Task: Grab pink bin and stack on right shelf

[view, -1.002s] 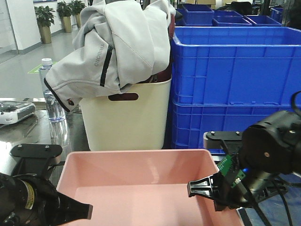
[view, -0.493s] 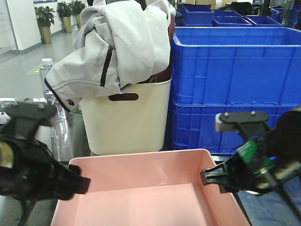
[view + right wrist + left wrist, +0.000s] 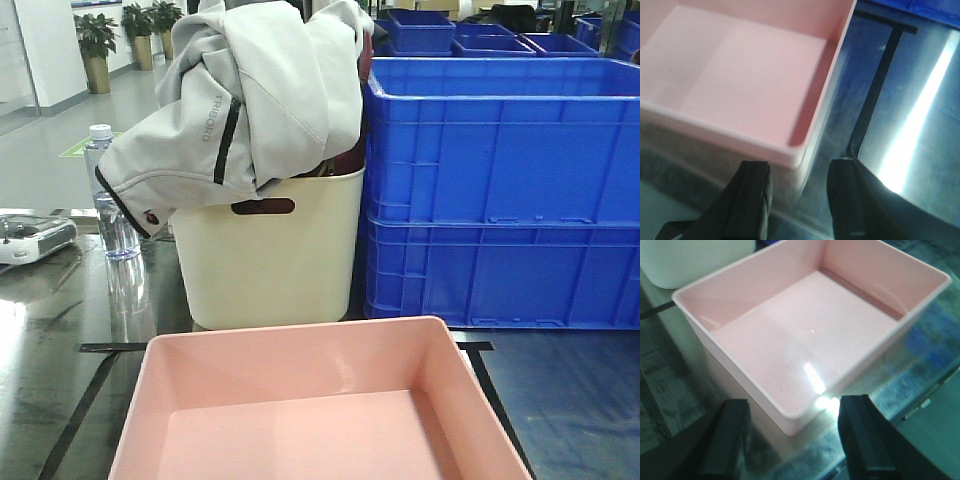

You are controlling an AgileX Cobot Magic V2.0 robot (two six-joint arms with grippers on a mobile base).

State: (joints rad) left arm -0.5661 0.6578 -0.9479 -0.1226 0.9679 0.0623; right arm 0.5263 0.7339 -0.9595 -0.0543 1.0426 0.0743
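The pink bin (image 3: pixel 318 405) sits nearest the front camera, empty, on the shiny steel top of the shelf (image 3: pixel 575 385), inside a black tape outline (image 3: pixel 485 375) that runs along its far side and down both flanks. In the left wrist view the left gripper (image 3: pixel 795 432) hangs just off one corner of the bin, its two dark fingers (image 3: pixel 867 437) spread wide and holding nothing; the corner lies in line with the gap but beyond the fingertips. In the right wrist view the right gripper (image 3: pixel 797 197) is likewise spread, with nothing between its fingers (image 3: pixel 752 195), set close to another corner of the bin, whose rim sits just beyond the gap; the tape line and a bright glare streak run along the steel beside it. Neither gripper shows in the front view. Behind the bin stands a cream bin (image 3: pixel 268 250) with a handle slot, a grey jacket (image 3: pixel 235 95) heaped over its top. To its right, touching or nearly so, are stacked blue crates (image 3: pixel 500 190). To its left stands a clear bottle (image 3: pixel 110 195), and further left lies a white device (image 3: pixel 30 238). Potted plants (image 3: pixel 95 45) line the floor far behind.
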